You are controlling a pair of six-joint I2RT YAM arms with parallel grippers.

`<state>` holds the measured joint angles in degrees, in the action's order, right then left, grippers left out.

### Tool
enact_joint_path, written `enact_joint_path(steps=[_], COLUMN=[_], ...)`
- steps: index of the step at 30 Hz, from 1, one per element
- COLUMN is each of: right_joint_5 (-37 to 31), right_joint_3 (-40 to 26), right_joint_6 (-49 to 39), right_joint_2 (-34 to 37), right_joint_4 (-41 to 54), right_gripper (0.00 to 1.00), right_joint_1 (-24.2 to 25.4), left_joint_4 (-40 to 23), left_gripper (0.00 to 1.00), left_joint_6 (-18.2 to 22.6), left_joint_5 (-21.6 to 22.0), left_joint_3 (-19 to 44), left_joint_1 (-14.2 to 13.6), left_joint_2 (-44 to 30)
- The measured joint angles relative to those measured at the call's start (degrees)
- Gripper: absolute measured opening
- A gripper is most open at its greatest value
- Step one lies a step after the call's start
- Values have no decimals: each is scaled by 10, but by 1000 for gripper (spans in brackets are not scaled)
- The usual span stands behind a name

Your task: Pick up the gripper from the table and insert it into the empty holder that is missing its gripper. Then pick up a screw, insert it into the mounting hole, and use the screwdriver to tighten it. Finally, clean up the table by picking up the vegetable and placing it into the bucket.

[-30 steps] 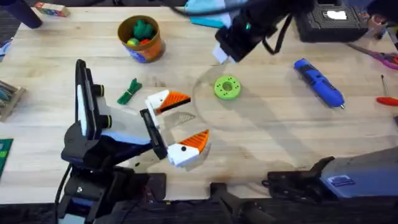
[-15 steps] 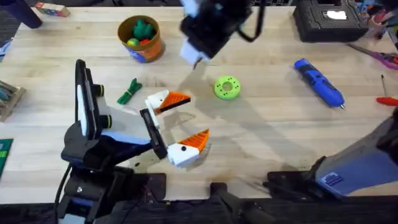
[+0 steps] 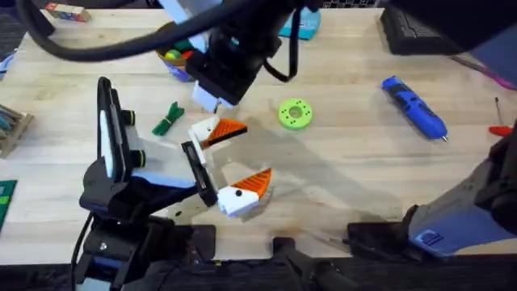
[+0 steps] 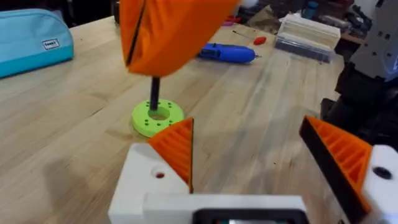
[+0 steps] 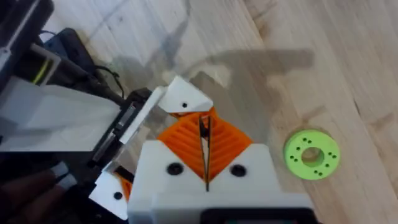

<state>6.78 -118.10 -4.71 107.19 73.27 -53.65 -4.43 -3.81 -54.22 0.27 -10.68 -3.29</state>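
Table: you have a pale wood-grain table. A blue screwdriver lies toward the far right, a flat green disc with holes near the middle, and a light blue pouch at the far edge.

Device: the black and white arm-like device sits at the near left. Its thin black holder bar runs diagonally from the far finger down to the mounted one.

Mounted finger: white base with a black dot and orange tip, at the near end of the holder, tip pointing up and right in the overhead view.

Right arm: it reaches from the lower right across the middle of the table. You see the right gripper poised over the far finger, its orange pads pressed together with a thin seam between them, a small dark screw held at the tips.

Left gripper: the left gripper has its orange pads spread well apart, nothing between them; it faces the green disc.

The gripper: the gripper sits in the holder's far end, raised above the table. Long axis runs roughly left to right in the overhead view, orange tip to the right.

Vegetable: the vegetable lies on the table left of the far finger, long axis diagonal.

Bucket: the bucket stands at the far left-centre, partly hidden behind the right arm.
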Motion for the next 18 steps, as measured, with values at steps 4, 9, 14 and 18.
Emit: enact_joint_path(steps=[4,9,14,18], right_joint_5=[6,12,20,23], right_joint_3=[0,0,0,0], right_joint_6=[0,0,0,0], right_joint_2=[11,32,38,38], right_joint_4=[0,0,-2,-2], right_gripper=[7,7,7,7], right_joint_1=[-4,-5,-5,-5], left_joint_4=[0,0,0,0], left_gripper=[983,983,983,983], left_joint_6=[0,0,0,0], left_joint_5=[0,0,0,0], left_joint_3=[0,0,0,0], left_joint_1=[0,0,0,0], left_joint_2=[0,0,0,0])
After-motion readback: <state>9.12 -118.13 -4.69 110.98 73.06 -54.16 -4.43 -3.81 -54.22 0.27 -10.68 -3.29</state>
